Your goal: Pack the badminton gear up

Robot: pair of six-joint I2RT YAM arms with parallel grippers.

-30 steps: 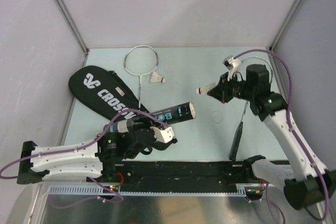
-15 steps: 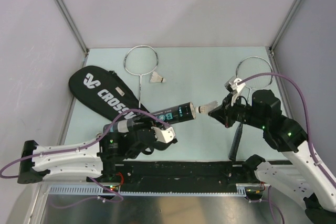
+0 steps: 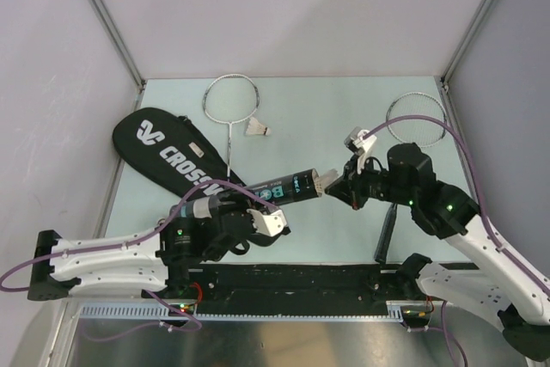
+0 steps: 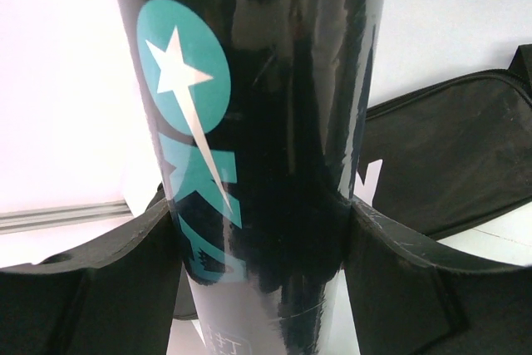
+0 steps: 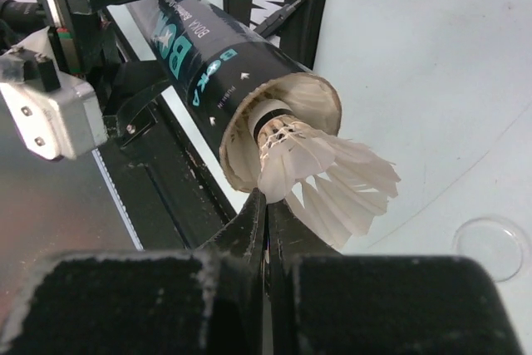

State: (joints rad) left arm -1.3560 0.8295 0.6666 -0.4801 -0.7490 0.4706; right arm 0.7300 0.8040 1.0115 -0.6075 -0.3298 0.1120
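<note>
Black tube (image 3: 279,188): raised at a slant off the tabletop (image 3: 301,109), clenched near its lower end by the left hand (image 3: 225,208), with its open mouth facing the right arm.
White shuttlecock (image 5: 320,176): its cork nose sits just inside the tube's mouth and its feathers are outside. The right hand (image 5: 266,205) grasps it by the feather skirt, fingers pressed together.
Snag risk: the cork sits roughly centred but the feathers bulge out past the cardboard rim, so a push at this angle could crumple the feathers or wedge it crooked.
Slip risk: the grip is on thin feathers only, so it may slide free and fall to the tabletop.
Tube risk: the tube is held far from the mouth, so pressure there could lever it round in the left hand.
Left to pack: second shuttlecock (image 3: 257,130); one racket (image 3: 229,139) lying against the bag (image 3: 163,148); the other racket (image 3: 386,231) under the right arm.
</note>
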